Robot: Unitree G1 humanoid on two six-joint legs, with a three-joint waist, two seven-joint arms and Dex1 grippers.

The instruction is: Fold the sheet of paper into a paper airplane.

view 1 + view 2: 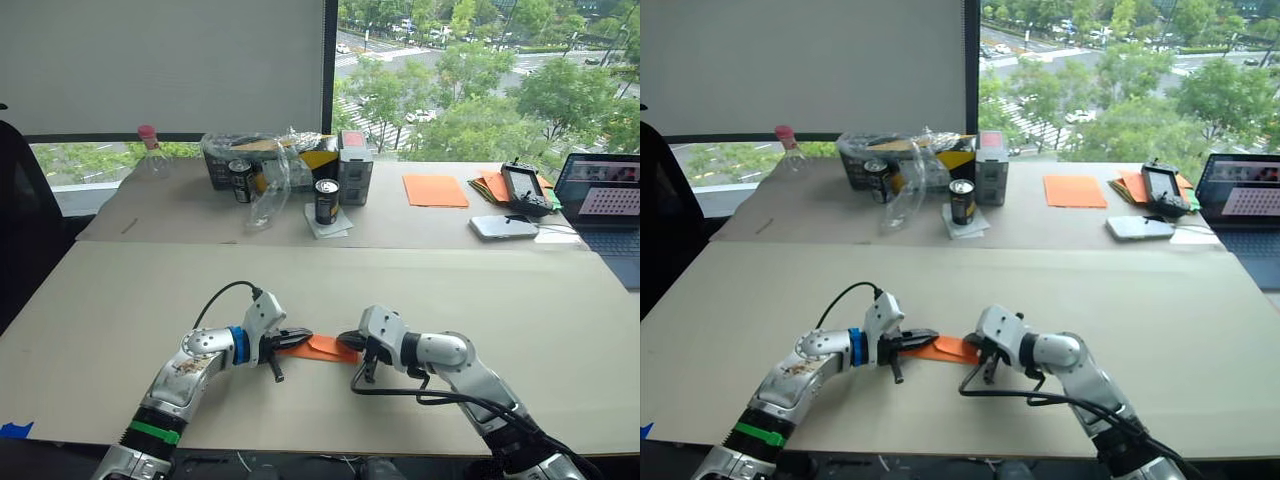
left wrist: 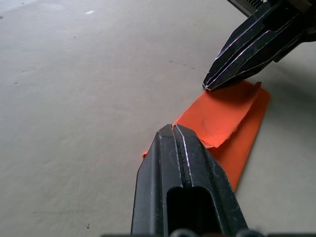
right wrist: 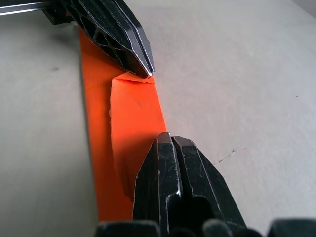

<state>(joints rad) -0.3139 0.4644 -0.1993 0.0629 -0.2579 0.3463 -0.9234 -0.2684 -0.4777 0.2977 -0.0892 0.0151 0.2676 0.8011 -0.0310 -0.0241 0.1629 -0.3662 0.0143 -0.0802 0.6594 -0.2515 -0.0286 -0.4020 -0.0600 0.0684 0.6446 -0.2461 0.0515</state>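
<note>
The sheet of paper (image 1: 326, 347) lies on the table between my two arms, folded into a narrow orange strip with a raised flap (image 2: 224, 111) on top. My left gripper (image 1: 302, 334) is shut, and its tip (image 2: 173, 127) rests on one end of the strip at the flap's edge. My right gripper (image 1: 346, 339) is also shut, its tip (image 3: 165, 136) touching the flap at the opposite end. No paper shows between either pair of fingers. In the right wrist view the left gripper (image 3: 147, 73) presses on the far corner of the flap.
On the rear table stand a pink-capped bottle (image 1: 149, 146), two cans (image 1: 327, 200), a box with crumpled plastic (image 1: 270, 160), a smooth orange sheet (image 1: 435, 190), a pile of orange sheets (image 1: 490, 184), a controller (image 1: 523, 186) and a laptop (image 1: 605, 195).
</note>
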